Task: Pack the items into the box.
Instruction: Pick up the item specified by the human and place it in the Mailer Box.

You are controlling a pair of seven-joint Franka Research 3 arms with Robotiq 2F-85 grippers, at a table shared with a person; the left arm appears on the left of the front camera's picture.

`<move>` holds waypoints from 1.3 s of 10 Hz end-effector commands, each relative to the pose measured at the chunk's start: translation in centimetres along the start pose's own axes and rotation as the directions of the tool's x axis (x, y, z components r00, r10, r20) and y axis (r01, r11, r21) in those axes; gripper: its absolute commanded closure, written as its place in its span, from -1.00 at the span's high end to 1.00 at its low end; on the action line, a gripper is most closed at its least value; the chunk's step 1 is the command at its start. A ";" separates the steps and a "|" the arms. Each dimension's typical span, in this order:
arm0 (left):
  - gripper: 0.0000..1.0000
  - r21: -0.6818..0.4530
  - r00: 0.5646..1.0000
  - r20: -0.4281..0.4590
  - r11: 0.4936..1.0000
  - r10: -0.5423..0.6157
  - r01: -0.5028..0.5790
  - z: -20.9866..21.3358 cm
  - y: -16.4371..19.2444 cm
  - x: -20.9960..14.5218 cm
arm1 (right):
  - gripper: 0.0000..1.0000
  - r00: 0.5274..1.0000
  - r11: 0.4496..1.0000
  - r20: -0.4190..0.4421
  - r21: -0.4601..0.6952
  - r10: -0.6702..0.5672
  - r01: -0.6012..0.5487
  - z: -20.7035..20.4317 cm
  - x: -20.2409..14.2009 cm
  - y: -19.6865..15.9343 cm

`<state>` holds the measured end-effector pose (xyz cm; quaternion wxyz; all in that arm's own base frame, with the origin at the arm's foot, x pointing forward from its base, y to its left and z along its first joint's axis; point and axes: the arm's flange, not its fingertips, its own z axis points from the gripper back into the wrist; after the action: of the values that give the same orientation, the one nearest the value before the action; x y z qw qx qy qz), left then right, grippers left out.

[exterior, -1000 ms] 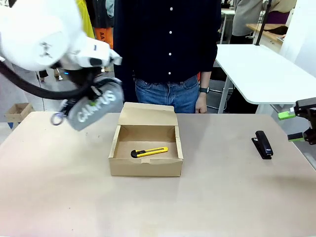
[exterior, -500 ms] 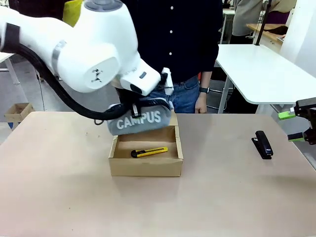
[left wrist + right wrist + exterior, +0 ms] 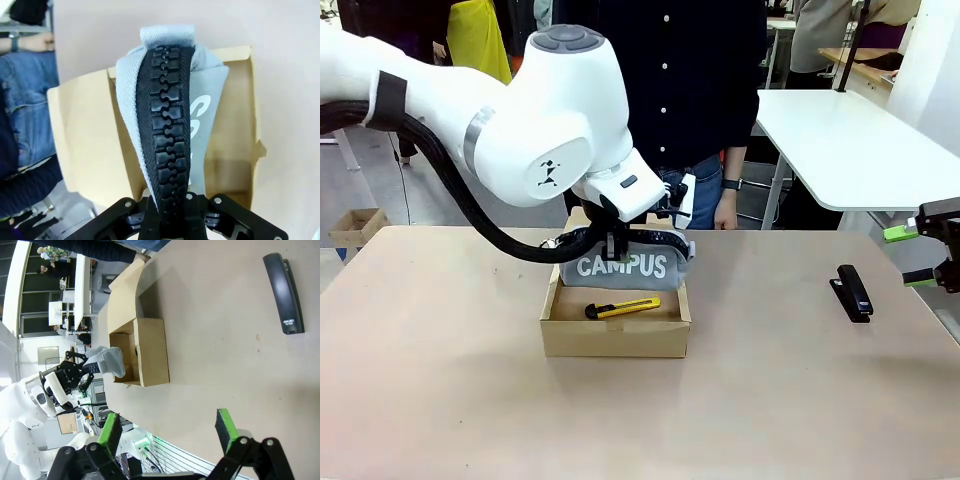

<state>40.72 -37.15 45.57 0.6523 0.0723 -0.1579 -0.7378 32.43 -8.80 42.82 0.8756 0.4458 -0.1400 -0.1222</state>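
The grey pouch (image 3: 625,265) printed "CAMPUS" hangs level over the back half of the brown cardboard box (image 3: 615,338), and my left gripper (image 3: 617,240) is shut on its zip edge from above. In the left wrist view the pouch (image 3: 167,115) runs away from the gripper (image 3: 171,220) with its black zip facing the camera and the box (image 3: 85,135) beneath it. The yellow-and-black utility knife (image 3: 622,309) lies on the box floor near the front wall. My right gripper (image 3: 928,255) stands open at the table's right edge, and its green pads (image 3: 226,430) hold nothing.
A black stapler (image 3: 853,292) lies on the table at the right, close to my right gripper, seen also as the stapler (image 3: 283,292) in the right wrist view. A person (image 3: 665,100) stands at the far side behind the box. A white table (image 3: 850,145) stands at the back right.
My left arm has carried the pouch from the table's left side rightward and down until it hangs over the box. The right arm has stayed still.
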 end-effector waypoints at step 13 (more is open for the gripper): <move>0.10 -0.242 0.993 -0.120 0.970 -0.014 -0.015 -8.4 0.6 0.2 | 1.00 1.000 1.000 -0.010 -0.005 0.021 -0.021 0.3 0.0 -0.2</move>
<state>43.91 -38.74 37.42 0.6670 0.0345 -0.0311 -0.7436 32.42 -8.80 42.81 0.8756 0.4458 -0.1400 -0.1221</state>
